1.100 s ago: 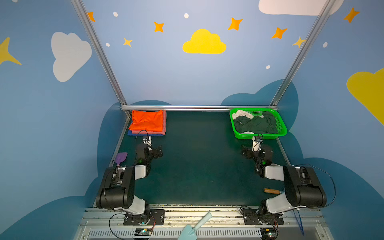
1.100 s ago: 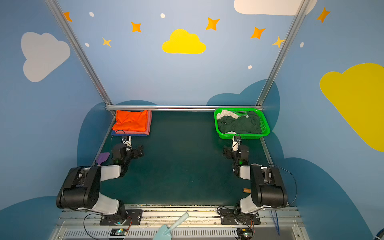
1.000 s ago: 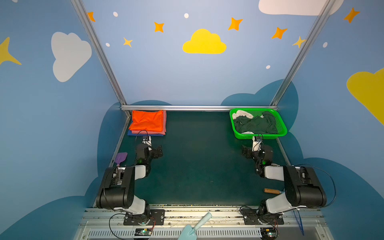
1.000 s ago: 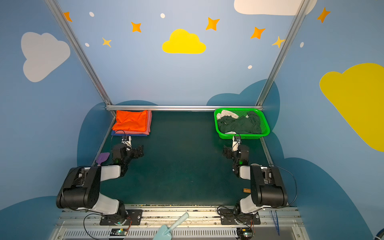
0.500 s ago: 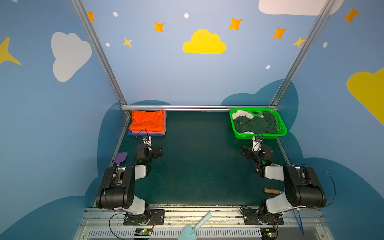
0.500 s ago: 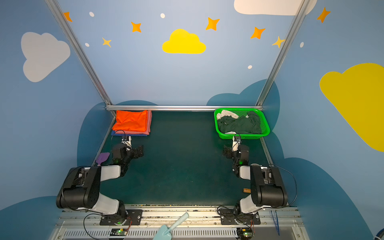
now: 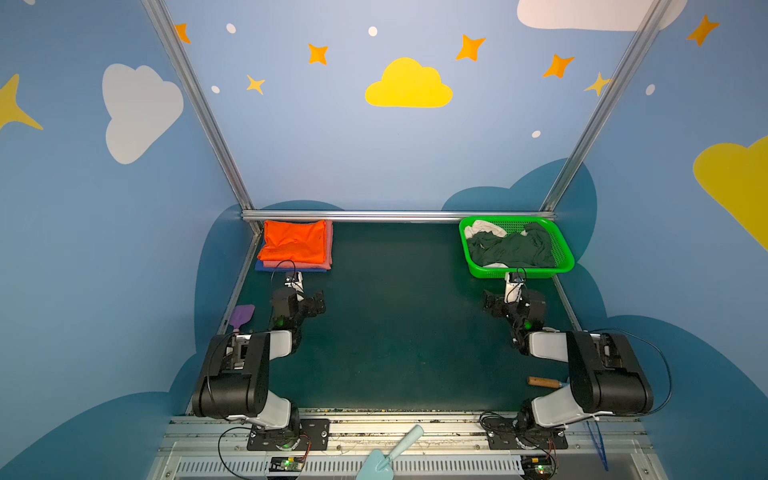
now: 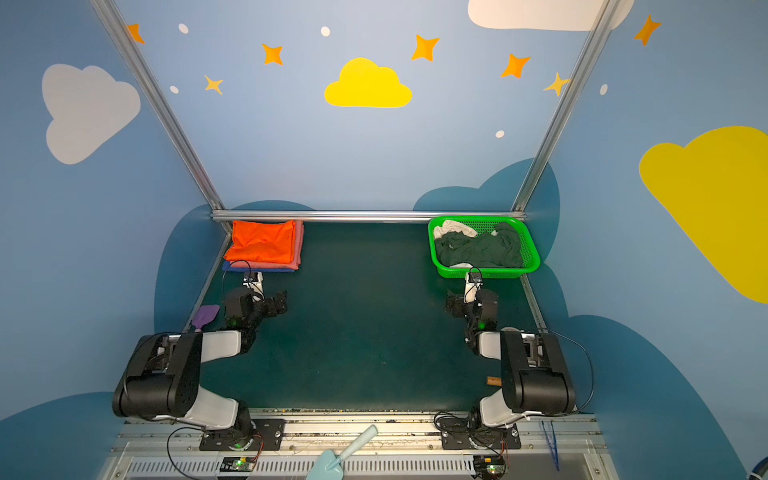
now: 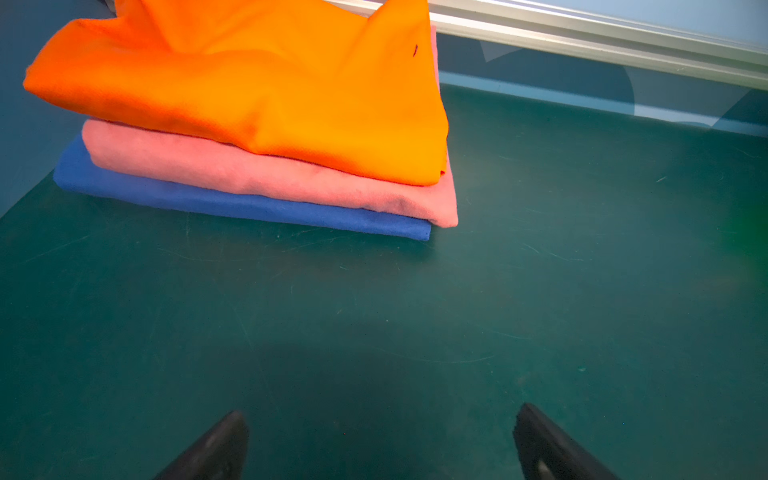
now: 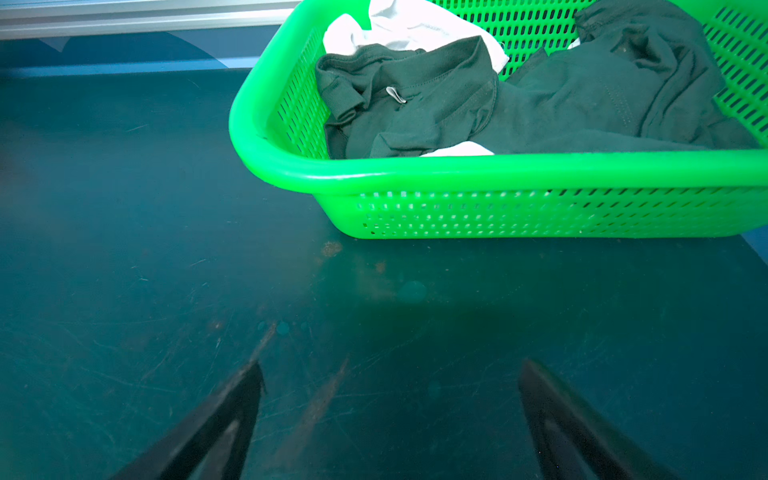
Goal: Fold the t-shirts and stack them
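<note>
Left gripper (image 9: 380, 415), right gripper (image 10: 390, 374): jaws apart, empty.
Ahead of the right one, the crumpled dark green cloth t-shirt (image 10: 561, 108) tangles with the white cloth t-shirt (image 10: 415, 20); one pinch may lift both.

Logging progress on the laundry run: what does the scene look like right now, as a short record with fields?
folded: orange shirt on pink shirt on blue shirt, far left corner
unfolded: green shirt, crumpled over white shirt
container: basket, far right, holds both unfolded shirts
left pincer: open, empty, facing the folded shirts
right pincer: open, empty, facing the basket
</note>
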Controlling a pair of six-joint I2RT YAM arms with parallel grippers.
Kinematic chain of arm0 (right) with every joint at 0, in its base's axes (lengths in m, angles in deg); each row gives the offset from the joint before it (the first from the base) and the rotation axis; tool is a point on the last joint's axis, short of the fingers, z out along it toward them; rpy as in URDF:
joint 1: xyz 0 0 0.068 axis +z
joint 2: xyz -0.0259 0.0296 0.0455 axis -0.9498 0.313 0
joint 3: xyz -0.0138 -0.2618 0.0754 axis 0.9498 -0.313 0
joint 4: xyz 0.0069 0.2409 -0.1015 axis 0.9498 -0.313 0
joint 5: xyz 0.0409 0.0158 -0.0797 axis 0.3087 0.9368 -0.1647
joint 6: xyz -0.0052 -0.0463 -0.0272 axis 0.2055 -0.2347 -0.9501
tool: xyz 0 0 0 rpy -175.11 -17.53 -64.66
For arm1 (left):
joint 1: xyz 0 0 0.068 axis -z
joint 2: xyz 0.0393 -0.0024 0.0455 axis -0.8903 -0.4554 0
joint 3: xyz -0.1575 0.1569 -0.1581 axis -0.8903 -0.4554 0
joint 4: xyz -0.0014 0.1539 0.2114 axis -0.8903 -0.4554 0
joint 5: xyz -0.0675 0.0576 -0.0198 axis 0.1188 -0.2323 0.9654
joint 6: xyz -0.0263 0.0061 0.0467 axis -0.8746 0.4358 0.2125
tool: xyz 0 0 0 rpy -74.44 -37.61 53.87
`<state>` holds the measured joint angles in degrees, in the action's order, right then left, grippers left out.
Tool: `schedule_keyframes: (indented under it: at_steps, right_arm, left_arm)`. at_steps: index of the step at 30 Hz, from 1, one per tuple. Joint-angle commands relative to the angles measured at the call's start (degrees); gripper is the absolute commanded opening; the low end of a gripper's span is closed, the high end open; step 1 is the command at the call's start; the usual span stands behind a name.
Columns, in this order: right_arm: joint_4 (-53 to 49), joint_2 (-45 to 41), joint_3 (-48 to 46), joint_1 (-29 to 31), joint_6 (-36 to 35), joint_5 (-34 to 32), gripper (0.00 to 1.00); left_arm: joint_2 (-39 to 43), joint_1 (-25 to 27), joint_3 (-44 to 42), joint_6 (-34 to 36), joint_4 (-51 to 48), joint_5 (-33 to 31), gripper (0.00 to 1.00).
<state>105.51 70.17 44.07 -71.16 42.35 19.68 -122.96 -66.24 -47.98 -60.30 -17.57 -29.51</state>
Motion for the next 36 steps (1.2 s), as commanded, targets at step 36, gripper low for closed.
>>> schedule_keyframes:
  at_steps: [36]
  right_arm:
    - [-58.1,-16.6,27.9,7.1,2.7,-7.7,0.94]
  left_arm:
    - [29.6,12.4,31.6,-20.1,-61.2,-5.0,0.78]
